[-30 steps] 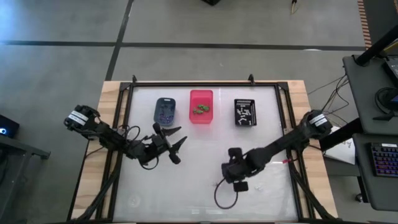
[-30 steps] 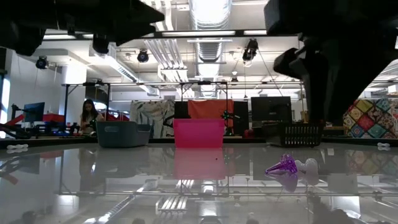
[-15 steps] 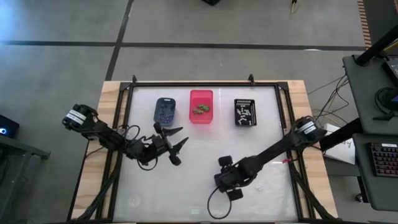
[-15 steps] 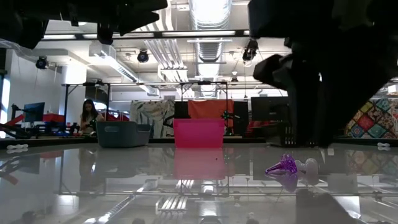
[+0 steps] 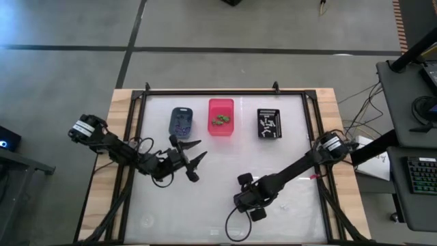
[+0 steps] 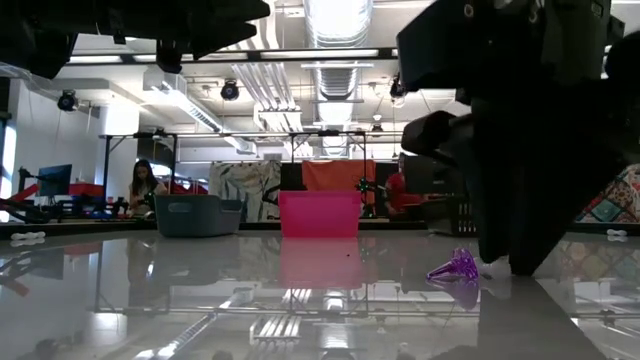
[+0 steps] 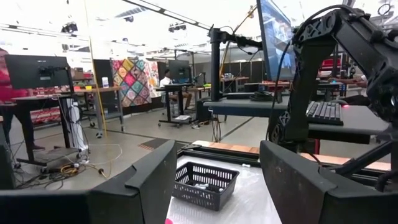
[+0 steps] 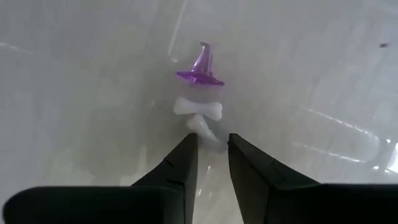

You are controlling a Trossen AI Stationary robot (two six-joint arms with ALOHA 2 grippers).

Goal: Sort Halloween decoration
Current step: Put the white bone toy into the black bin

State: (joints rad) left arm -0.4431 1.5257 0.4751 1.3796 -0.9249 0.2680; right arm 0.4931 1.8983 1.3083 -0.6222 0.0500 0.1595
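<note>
Halloween decoration pieces are distributed across the counter (image 5: 205,219) as follows. The blue-grey bin (image 5: 181,121) at the far left of the row contains purple pieces. The pink bin (image 5: 220,116) beside it contains green pieces (image 5: 220,120). The black bin (image 5: 269,123) at the right end contains white pieces.

Left gripper (image 5: 194,159) is positioned above the counter, just in front of the blue-grey bin. Its jaws stand wide apart and hold nothing.

Right gripper (image 8: 210,149) is positioned low over the near middle of the counter. Its jaws are slightly apart, with a narrow gap, and a white bone (image 8: 203,127) lies at the tips. Whether the jaws have hold of it cannot be determined. A second white bone (image 8: 198,107) lies just beyond, touching a purple witch hat (image 8: 201,67), which lies on its side on the counter.
</note>
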